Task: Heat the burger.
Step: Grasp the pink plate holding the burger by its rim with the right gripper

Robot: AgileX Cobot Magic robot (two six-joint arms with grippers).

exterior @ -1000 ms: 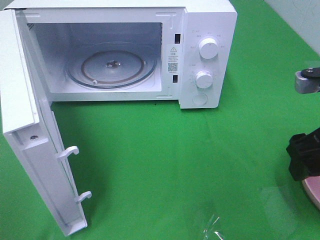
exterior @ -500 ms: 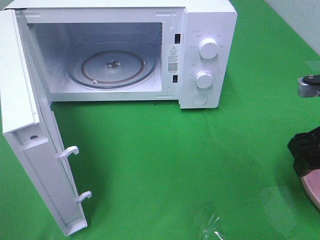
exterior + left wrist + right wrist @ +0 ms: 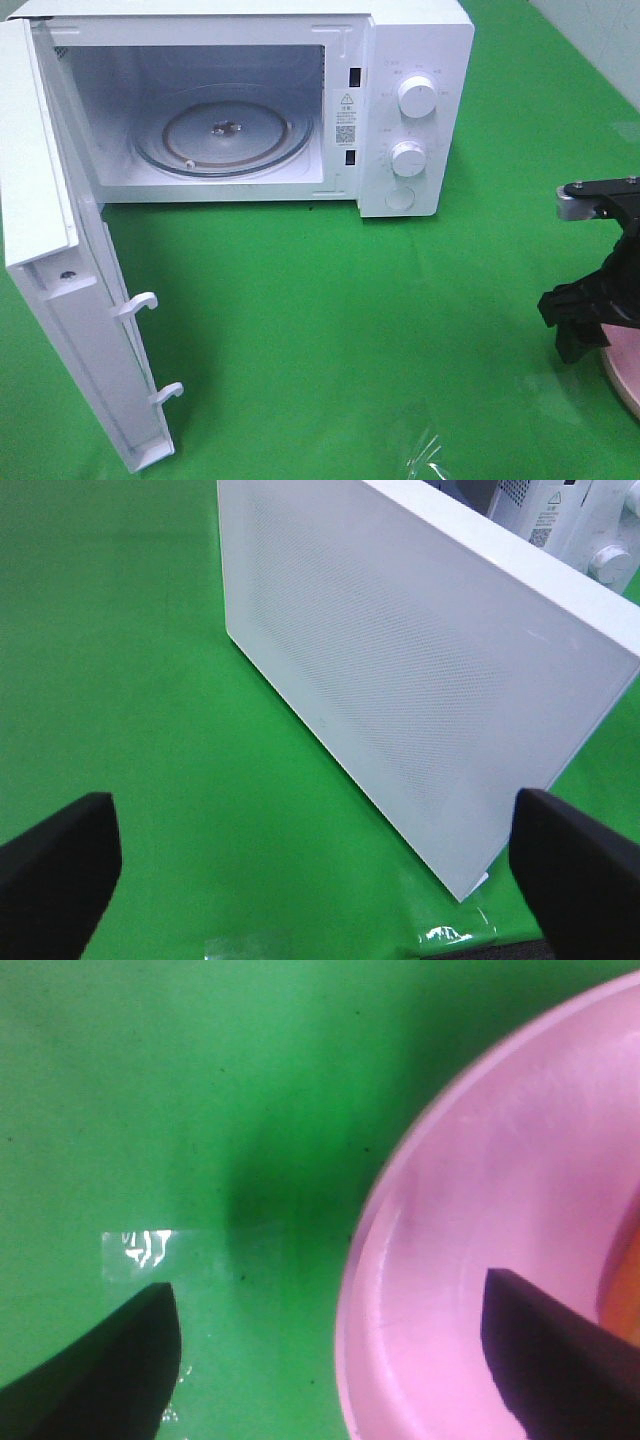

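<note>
The burger [image 3: 624, 1278] shows only as an orange-brown sliver at the edge of the right wrist view, and it seems to sit on the pink plate [image 3: 400, 1260], well off the microwave's [image 3: 415, 60] front right. The right gripper [image 3: 330, 1360] straddles the plate rim, one finger over the green cloth [image 3: 200, 1080] and the other inside the plate, jaws wide apart and gripping nothing. Over the last second this arm has swung down and toward the microwave, so that the gripper [image 3: 578, 335] now hangs at the plate's [image 3: 622, 375] near edge, probably ready to pinch the rim. The microwave door [image 3: 60, 300] stands wide open and the turntable [image 3: 225, 135] is bare. The left gripper [image 3: 320, 880] faces the door's outer side, fully spread and empty.
</note>
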